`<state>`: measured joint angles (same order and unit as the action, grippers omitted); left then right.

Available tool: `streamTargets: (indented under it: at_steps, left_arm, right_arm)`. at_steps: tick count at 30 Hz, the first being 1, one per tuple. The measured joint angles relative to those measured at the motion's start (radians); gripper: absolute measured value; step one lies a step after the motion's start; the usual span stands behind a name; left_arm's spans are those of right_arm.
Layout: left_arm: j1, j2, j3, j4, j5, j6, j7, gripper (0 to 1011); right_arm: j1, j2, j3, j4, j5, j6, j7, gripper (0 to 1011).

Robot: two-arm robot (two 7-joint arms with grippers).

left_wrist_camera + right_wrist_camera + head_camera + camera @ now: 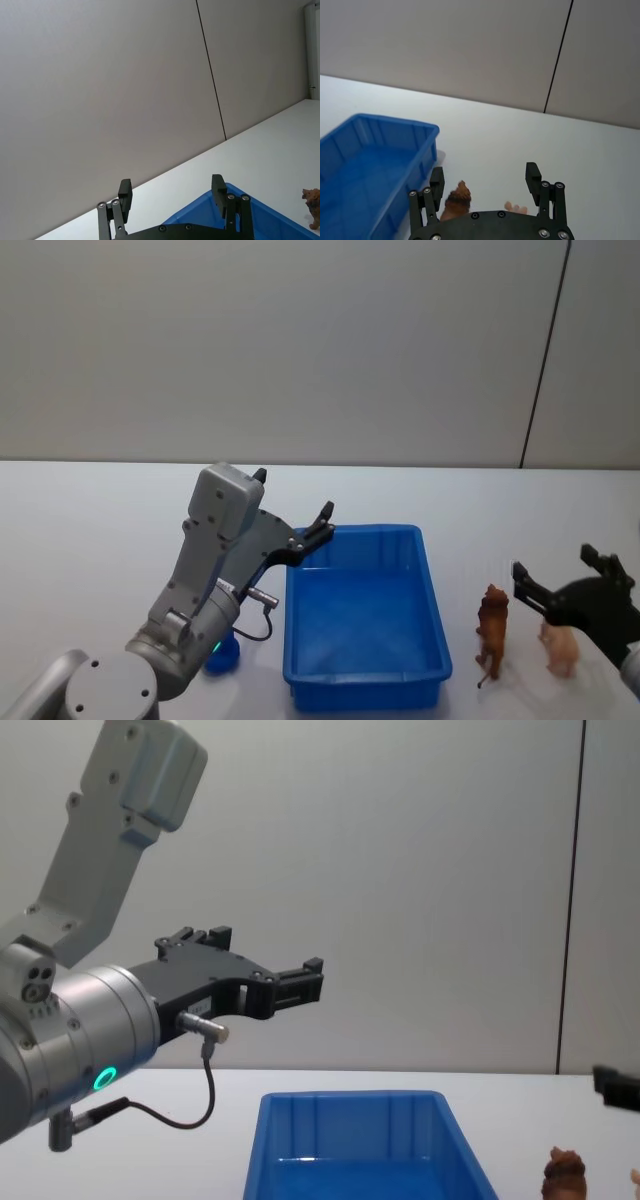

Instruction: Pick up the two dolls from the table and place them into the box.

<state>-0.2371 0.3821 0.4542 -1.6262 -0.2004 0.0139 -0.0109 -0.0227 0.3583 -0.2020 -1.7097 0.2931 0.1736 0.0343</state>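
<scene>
Two dolls stand on the white table [90, 540] to the right of the blue box [365, 532]: a brown animal doll [492, 630] and a pale pink doll [560, 648]. My right gripper [553, 562] hovers open just behind and above them, holding nothing. In the right wrist view the brown doll [457, 197] sits by one finger and the pink doll [516, 206] lies between the fingers of the gripper [485, 177]. My left gripper [293, 493] is raised over the box's left rim, open and empty. The box [370, 170] has nothing in it.
A small blue round object [222, 655] lies on the table under my left arm, left of the box. A grey wall with a dark vertical seam [545, 350] stands behind the table.
</scene>
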Motion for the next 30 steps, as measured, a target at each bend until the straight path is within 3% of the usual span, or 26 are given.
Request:
streamTargets:
  at_steps: [14, 30]
  left_arm:
    - [0.0, 0.0, 0.0, 0.0, 0.0, 0.0, 0.0, 1000]
    - [0.0, 0.0, 0.0, 0.0, 0.0, 0.0, 0.0, 1001]
  right_arm:
    - [-0.003, 0.0, -0.001, 0.052, -0.041, 0.085, -0.016, 1001]
    - [0.041, -0.034, -0.006, 0.135, -0.043, 0.16, -0.025, 1001]
